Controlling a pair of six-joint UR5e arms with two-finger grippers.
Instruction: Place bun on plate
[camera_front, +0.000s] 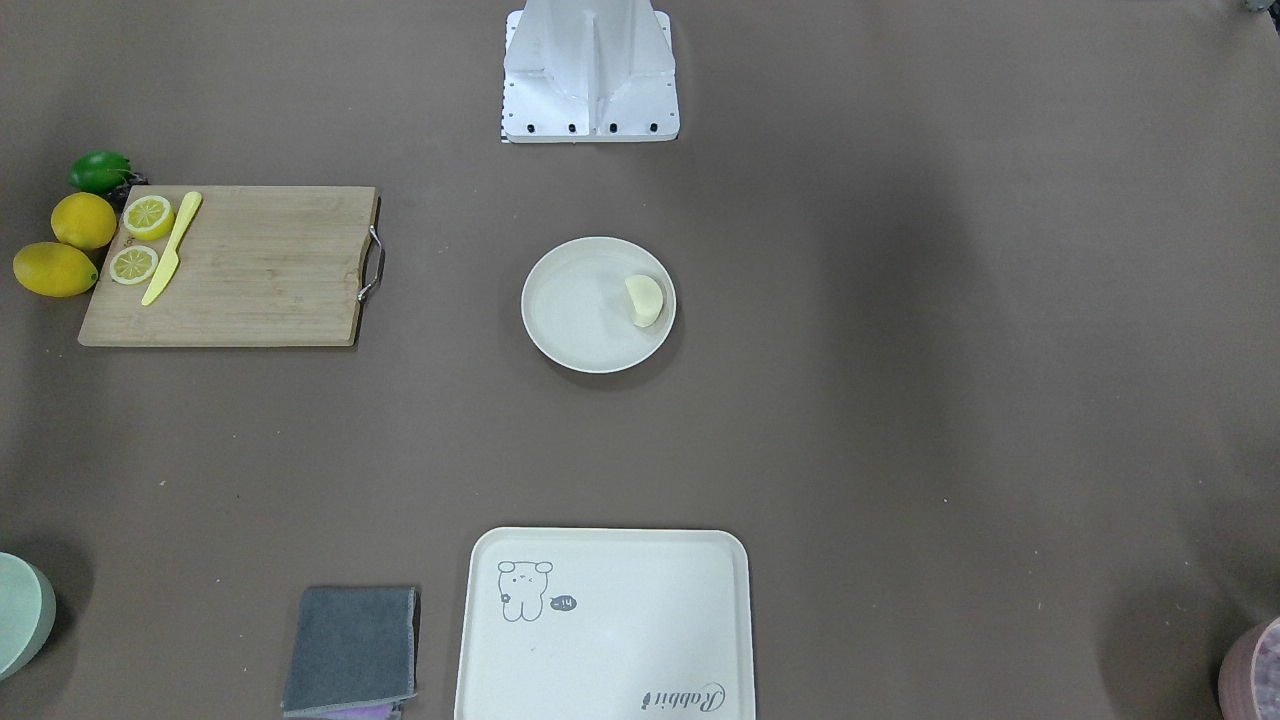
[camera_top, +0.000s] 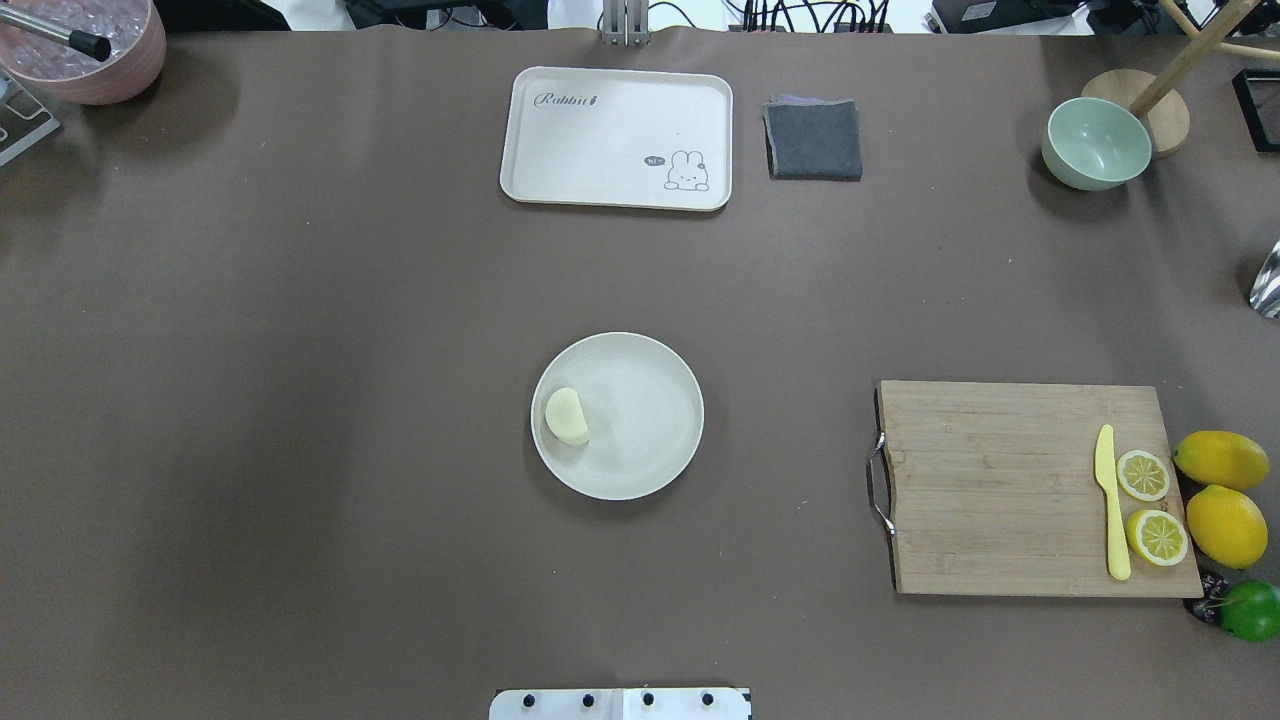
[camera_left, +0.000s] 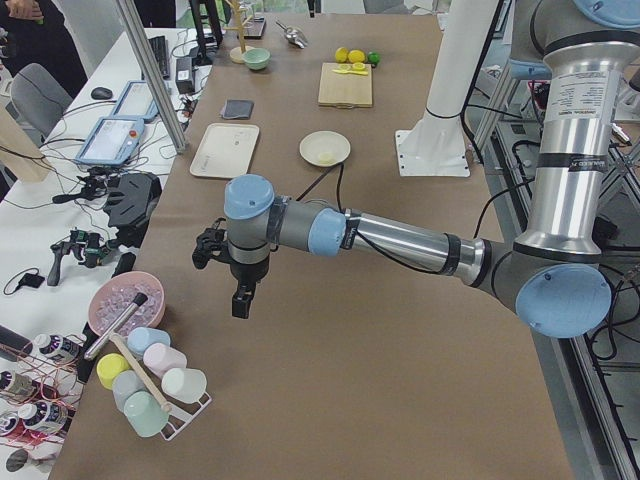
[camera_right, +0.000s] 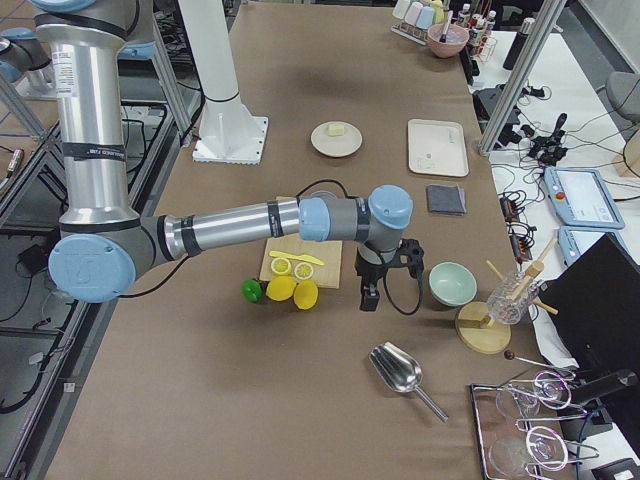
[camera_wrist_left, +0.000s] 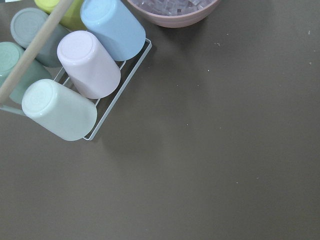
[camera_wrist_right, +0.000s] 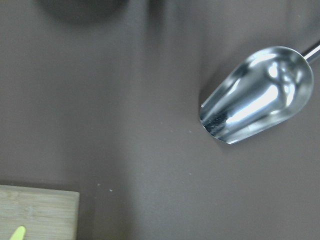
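The pale cream bun (camera_front: 645, 300) (camera_top: 566, 416) lies inside the round cream-white plate (camera_front: 575, 310) (camera_top: 650, 425) at the table's middle, against the rim on the robot's left side. No gripper touches it. My left gripper (camera_left: 240, 300) hangs over the table's left end, near the cup rack. At the right end my right gripper (camera_right: 367, 297) hangs beside the cutting board. Both show only in the side views, so I cannot tell whether they are open or shut. Neither wrist view shows any fingers.
A wooden cutting board (camera_top: 1030, 490) with lemon slices and a yellow knife (camera_top: 1112, 500) lies right, lemons (camera_top: 1222, 490) beside it. A rabbit tray (camera_top: 617, 138), grey cloth (camera_top: 814, 139) and green bowl (camera_top: 1094, 145) stand far. Cup rack (camera_wrist_left: 70, 75), pink bowl (camera_top: 85, 50) and metal scoop (camera_wrist_right: 257, 95) sit at the ends.
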